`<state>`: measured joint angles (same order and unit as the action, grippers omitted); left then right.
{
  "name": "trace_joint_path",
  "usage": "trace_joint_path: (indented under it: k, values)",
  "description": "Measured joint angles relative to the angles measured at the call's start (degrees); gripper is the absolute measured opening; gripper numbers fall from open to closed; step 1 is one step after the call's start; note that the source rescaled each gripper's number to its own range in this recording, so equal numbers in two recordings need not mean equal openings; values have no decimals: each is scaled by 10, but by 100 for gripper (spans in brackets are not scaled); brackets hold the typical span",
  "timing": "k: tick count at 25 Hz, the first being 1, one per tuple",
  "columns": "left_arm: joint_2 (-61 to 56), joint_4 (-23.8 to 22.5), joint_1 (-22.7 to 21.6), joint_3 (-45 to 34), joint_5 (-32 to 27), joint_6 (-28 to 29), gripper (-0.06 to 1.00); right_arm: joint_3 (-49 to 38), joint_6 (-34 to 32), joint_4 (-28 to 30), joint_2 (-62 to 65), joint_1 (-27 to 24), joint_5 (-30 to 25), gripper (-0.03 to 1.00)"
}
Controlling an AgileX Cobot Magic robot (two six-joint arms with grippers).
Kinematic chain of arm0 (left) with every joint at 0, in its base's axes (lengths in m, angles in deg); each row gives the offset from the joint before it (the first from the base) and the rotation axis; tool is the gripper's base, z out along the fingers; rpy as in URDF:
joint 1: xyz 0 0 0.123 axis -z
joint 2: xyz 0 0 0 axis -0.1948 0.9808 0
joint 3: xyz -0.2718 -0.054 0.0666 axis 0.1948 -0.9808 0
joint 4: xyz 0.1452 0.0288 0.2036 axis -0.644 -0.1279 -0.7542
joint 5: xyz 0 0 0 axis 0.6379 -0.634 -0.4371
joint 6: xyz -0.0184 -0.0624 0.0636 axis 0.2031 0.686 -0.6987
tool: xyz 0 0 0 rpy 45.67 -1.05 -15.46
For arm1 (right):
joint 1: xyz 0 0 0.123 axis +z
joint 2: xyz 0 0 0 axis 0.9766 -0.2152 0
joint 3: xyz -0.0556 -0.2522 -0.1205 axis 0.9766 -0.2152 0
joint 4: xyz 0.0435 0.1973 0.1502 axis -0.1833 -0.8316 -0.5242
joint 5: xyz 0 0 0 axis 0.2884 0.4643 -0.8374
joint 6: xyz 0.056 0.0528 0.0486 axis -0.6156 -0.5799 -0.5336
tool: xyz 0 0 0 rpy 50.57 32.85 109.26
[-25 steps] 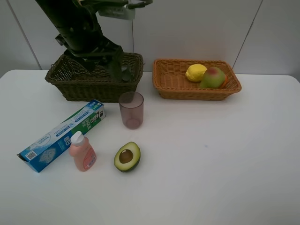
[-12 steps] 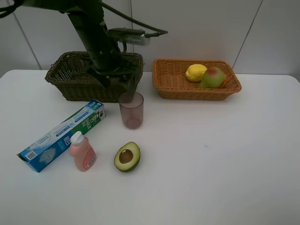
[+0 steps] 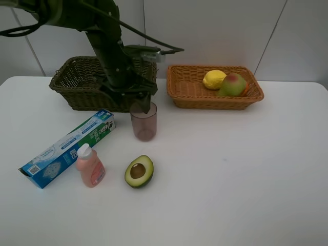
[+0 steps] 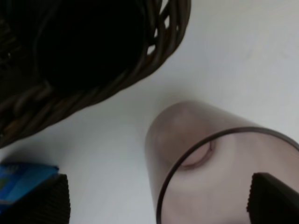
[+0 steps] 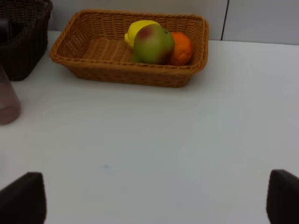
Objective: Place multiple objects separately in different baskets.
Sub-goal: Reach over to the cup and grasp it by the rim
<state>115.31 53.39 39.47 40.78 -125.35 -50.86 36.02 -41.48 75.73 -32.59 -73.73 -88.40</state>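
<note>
My left gripper (image 3: 145, 104) is open, just above the far rim of the translucent pinkish cup (image 3: 144, 122). In the left wrist view its fingertips (image 4: 42, 200) stand wide apart, the left one beside the cup (image 4: 210, 154) and the right one over its mouth. The dark olive-brown basket (image 3: 82, 84) is right behind the cup. The toothpaste box (image 3: 69, 148), pink pump bottle (image 3: 90, 167) and halved avocado (image 3: 139, 171) lie on the table. The lemon (image 3: 214, 79), mango (image 3: 232, 85) and orange (image 5: 181, 47) sit in the light tan basket (image 3: 215, 100). My right gripper (image 5: 152, 200) is open and empty. The dark square bottle is not visible.
The white table (image 3: 230, 169) ends at a white wall behind the baskets. My left arm (image 3: 110, 46) reaches over the dark basket. The right wrist view shows bare table (image 5: 154, 140) between my right gripper and the tan basket (image 5: 126, 74).
My left gripper has moved from over the dark basket forward and down to the cup's rim. The objects on the table have not moved.
</note>
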Motion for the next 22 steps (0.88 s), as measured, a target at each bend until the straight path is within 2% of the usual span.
trace_joint_path:
  k: [13, 16, 19, 22]
  values:
    - [32, 2, 0, 0, 7, 7, 100, 0, 0, 0, 0, 0, 0, 100]
    - [32, 2, 0, 0, 7, 10, 96, 0, 0, 0, 0, 0, 0, 100]
    - [32, 2, 0, 0, 7, 20, 77, 0, 0, 0, 0, 0, 0, 100]
    - [32, 2, 0, 0, 7, 25, 40, 0, 0, 0, 0, 0, 0, 100]
